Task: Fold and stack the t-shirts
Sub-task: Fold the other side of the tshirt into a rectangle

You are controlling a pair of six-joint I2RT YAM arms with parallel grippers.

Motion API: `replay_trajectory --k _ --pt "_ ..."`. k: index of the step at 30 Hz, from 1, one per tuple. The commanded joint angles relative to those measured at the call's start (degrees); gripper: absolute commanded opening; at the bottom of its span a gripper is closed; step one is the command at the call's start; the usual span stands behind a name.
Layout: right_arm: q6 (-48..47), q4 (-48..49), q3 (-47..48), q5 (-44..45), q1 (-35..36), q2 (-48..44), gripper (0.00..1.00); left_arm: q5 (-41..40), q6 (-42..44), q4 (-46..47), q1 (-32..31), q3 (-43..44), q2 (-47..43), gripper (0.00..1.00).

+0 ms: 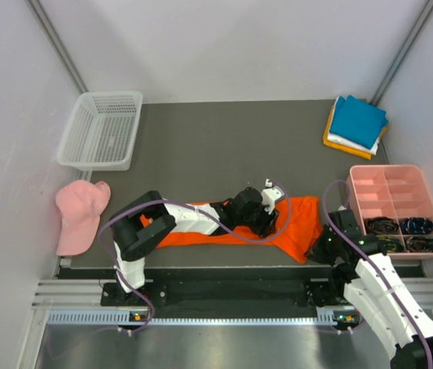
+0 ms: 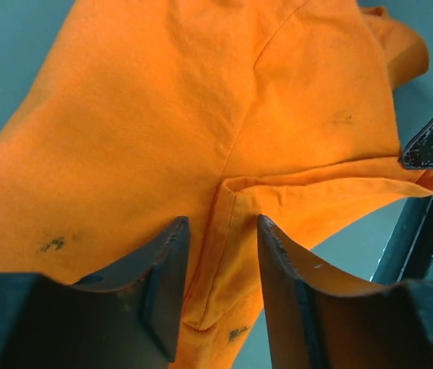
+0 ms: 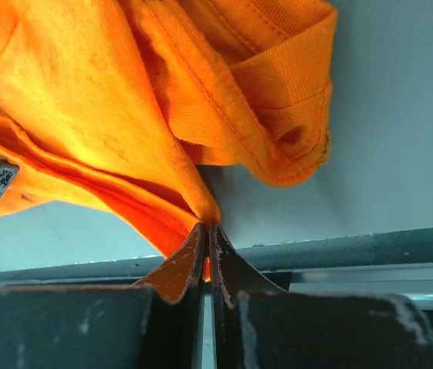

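A bright orange t-shirt (image 1: pixel 301 224) lies rumpled along the near edge of the dark table. My left gripper (image 1: pixel 267 209) hovers low over its middle. In the left wrist view its jaws (image 2: pixel 222 231) stand apart, straddling a raised seam fold of the orange t-shirt (image 2: pixel 162 115) without pinching it. At the shirt's right end, by the table edge, my right gripper (image 1: pixel 321 244) is shut on a corner of fabric, and the right wrist view (image 3: pixel 205 227) shows cloth pinched between the tips. A folded stack of t-shirts (image 1: pixel 357 123), teal on top of white and amber, sits at the back right.
A white mesh basket (image 1: pixel 101 131) stands at the back left. A pale pink cap (image 1: pixel 78 215) lies at the left edge. A pink compartment tray (image 1: pixel 397 201) holding small dark items sits at the right, close to my right arm. The metal rail (image 3: pixel 339 254) runs just below the shirt.
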Motion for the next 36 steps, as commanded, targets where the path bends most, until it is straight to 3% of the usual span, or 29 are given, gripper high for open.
replay_trajectory --k 1,8,11,12,24,36 --pt "-0.33 0.03 0.44 0.03 0.85 -0.31 0.00 1.04 -0.26 3.30 -0.30 2.42 0.16 0.44" --pt "-0.33 0.38 0.27 -0.23 0.85 -0.31 0.00 1.65 -0.79 4.09 -0.30 2.42 -0.28 0.43" --pt "-0.33 0.29 0.27 -0.14 0.85 -0.31 0.00 1.83 -0.96 4.44 -0.30 2.77 -0.02 0.25" --pt "-0.33 0.21 0.27 -0.23 0.85 -0.31 0.00 2.00 -1.14 4.44 -0.30 2.95 -0.02 0.01" --pt "-0.42 -1.02 2.64 0.03 0.93 -0.84 0.00 1.57 -2.55 4.97 -0.30 2.07 -1.07 0.00" --pt "-2.78 3.01 10.98 2.32 0.85 6.80 0.00 -3.17 -3.68 2.34 -0.22 -5.31 -11.95 0.00"
